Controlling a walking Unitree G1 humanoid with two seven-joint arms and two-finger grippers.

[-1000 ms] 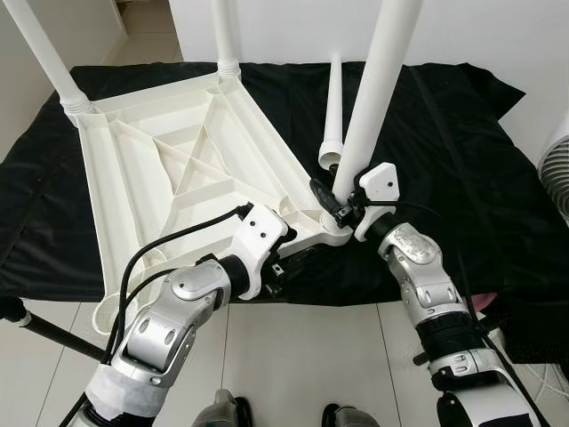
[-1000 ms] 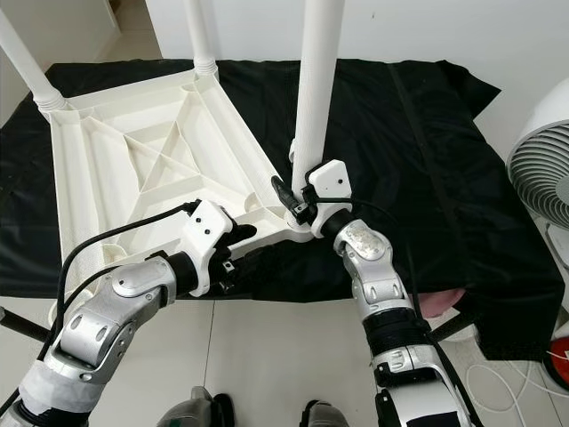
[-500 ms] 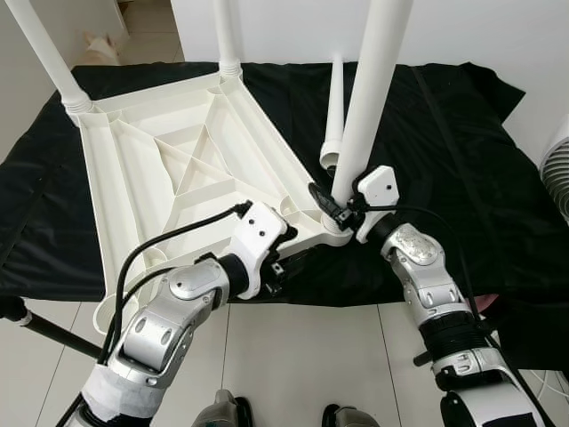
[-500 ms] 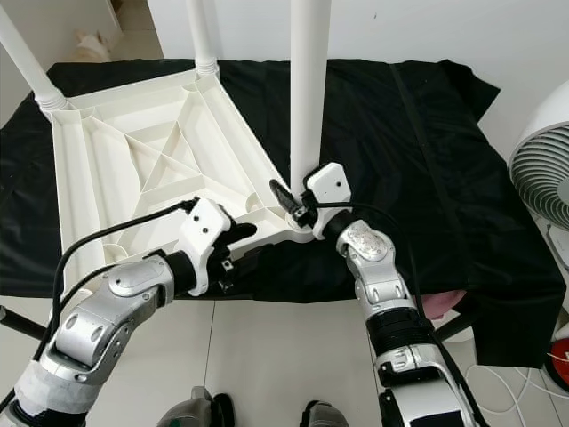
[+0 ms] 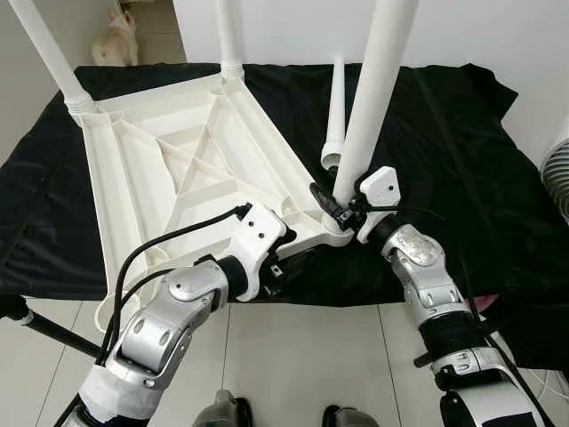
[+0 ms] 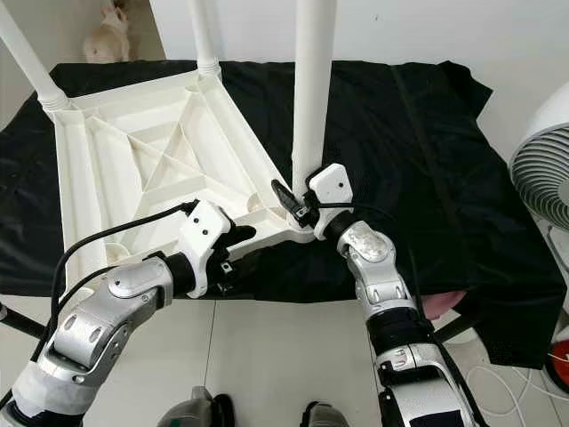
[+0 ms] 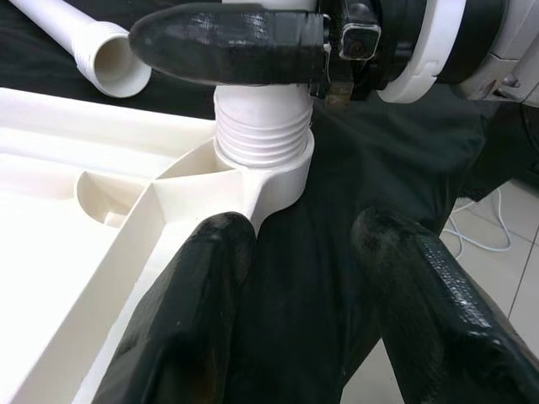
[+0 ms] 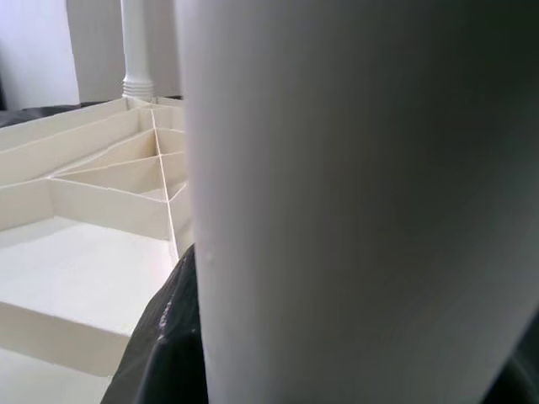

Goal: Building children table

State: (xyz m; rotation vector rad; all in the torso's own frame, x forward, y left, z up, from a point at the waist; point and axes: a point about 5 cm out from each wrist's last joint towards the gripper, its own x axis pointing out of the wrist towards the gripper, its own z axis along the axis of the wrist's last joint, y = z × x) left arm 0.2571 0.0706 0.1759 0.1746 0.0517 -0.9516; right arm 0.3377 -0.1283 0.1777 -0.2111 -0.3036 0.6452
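Right gripper clamped the leg upright to seat it in the corner socket, while left gripper, fingers apart, braced the tabletop.

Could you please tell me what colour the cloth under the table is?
The cloth is black, clearest in the right eye view.

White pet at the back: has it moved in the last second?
Yes. The pet has walked into view on the floor behind the cloth, moving rightward, away from the far-left leg.
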